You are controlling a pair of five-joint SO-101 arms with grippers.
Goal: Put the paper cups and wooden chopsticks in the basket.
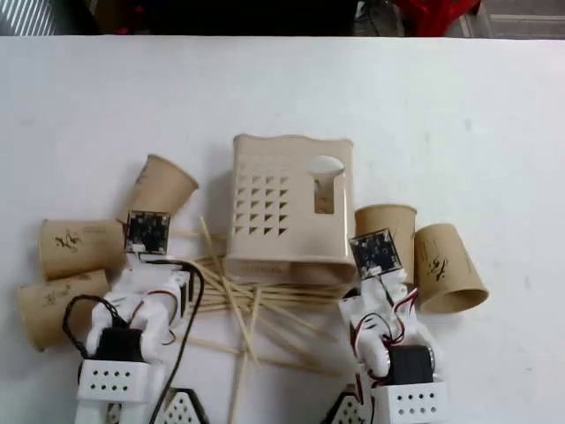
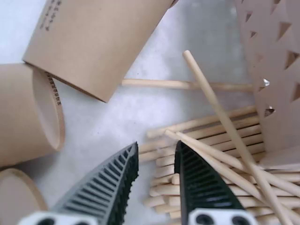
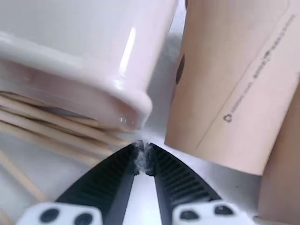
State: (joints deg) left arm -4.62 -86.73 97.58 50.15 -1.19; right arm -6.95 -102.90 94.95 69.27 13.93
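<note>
Five paper cups (image 1: 79, 247) lie on the table (image 1: 282, 88), three toward its left edge and two toward its right, flanking one basket (image 1: 291, 212); the chopsticks (image 1: 256, 296), too tangled to count, sprawl toward the near edge. The left gripper (image 2: 157, 151) hangs slightly parted over the stick ends, holding nothing; the right gripper (image 3: 143, 151), pressed together and empty, sits between the basket's corner and a cup

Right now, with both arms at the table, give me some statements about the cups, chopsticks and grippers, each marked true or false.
1. Five paper cups lie outside the basket. True.
2. The left gripper grips a chopstick. False: it is open and empty, over the chopsticks.
3. The right gripper is shut. True.
4. All the cups lie on one side of the basket. False: three lie by the left arm, two by the right.
</note>
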